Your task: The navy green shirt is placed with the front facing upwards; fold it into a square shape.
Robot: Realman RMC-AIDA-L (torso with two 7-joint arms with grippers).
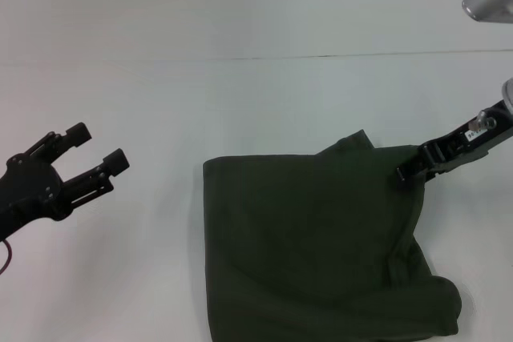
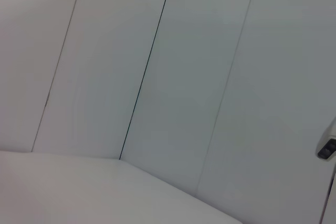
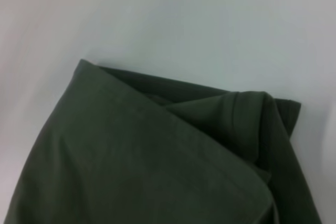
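The navy green shirt [image 1: 321,246] lies already folded into a rough block on the white surface [image 1: 240,102], toward the robot's right and running off the near edge of the head view; no lettering shows, only plain dark cloth. It looks soft, light and limp, so it should sag wherever it is lifted, slide little on the surface, and keep a crease only loosely. The best hold is probably a corner or hemmed edge where several layers stack, since a pinch on a single layer would likely peel the fold apart. The right pincer [image 1: 409,172] is at the far right corner of the bundle, its dark tips touching the cloth edge; whether it is closed on the fabric or only resting against it, I cannot tell. The left pincer [image 1: 96,150] hangs above bare surface well apart from the shirt, its two fingers spread and holding nothing. The head view gives most of the outline, including the rounded bulge at the near right corner. The right wrist view alone shows the layering up close: a smooth top panel with a diagonal fold edge, and a hemmed flap tucked beneath it. The left wrist view shows only pale panels with dark seams, no shirt.
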